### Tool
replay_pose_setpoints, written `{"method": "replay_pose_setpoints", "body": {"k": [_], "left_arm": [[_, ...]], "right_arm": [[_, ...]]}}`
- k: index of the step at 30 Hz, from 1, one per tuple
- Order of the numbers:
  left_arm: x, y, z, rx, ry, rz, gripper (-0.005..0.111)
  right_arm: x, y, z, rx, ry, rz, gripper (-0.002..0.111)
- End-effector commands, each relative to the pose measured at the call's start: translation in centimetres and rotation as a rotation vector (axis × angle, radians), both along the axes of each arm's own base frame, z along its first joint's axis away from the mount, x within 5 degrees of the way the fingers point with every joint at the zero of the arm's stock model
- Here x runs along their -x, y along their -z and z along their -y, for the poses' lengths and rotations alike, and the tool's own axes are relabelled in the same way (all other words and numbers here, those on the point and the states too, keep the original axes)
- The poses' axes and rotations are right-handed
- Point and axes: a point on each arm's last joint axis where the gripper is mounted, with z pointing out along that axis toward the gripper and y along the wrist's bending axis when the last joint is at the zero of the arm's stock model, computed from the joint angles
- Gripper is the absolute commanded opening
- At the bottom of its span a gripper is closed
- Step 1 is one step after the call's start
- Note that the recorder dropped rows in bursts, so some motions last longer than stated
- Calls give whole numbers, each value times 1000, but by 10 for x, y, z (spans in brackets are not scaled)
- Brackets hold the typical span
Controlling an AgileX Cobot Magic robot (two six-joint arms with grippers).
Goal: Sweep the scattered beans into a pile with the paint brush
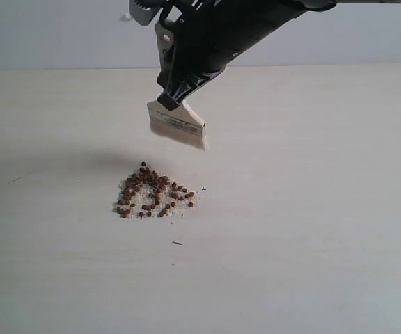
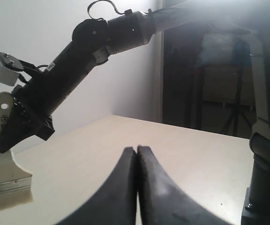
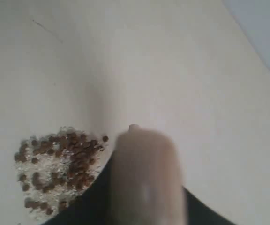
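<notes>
My right jaws are pinching the paint brush [image 1: 177,125] by its wooden handle, just above the silver ferrule. The brush stands nearly upright with the bristles pointing down and the handle's end rising past my right arm [image 1: 242,28]. From my right wrist, the handle is a pale blur running straight out between the jaws. The beans [image 3: 60,164] lie beside it on the table [image 1: 312,209], not under it.

In the exterior view the beans [image 1: 152,193] sit in one loose heap of reddish-brown pellets and pale crumbs. The heap is nearer the camera than the bristles, with bare table between the two. The bristle tips do not touch the table.

My left jaws are pressed together with nothing between them, high over the table and well apart from the heap. Past them, my left wrist view shows the paint brush [image 2: 3,173] side-on, clamped in the right jaws.
</notes>
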Motion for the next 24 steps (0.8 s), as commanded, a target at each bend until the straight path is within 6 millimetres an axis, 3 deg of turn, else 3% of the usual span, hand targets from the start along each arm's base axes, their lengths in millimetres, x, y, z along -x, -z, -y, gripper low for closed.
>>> {"method": "replay_pose_setpoints", "body": {"k": [1, 10, 24], "left_arm": [[0, 0, 0, 4, 2, -1, 0], [0, 0, 0, 4, 2, -1, 0], [0, 0, 0, 4, 2, -1, 0]], "right_arm": [[-12, 5, -7, 30, -84, 99, 0], [-34, 28, -35, 32, -262, 33, 0], [-38, 45, -42, 100, -417, 11, 0]]}}
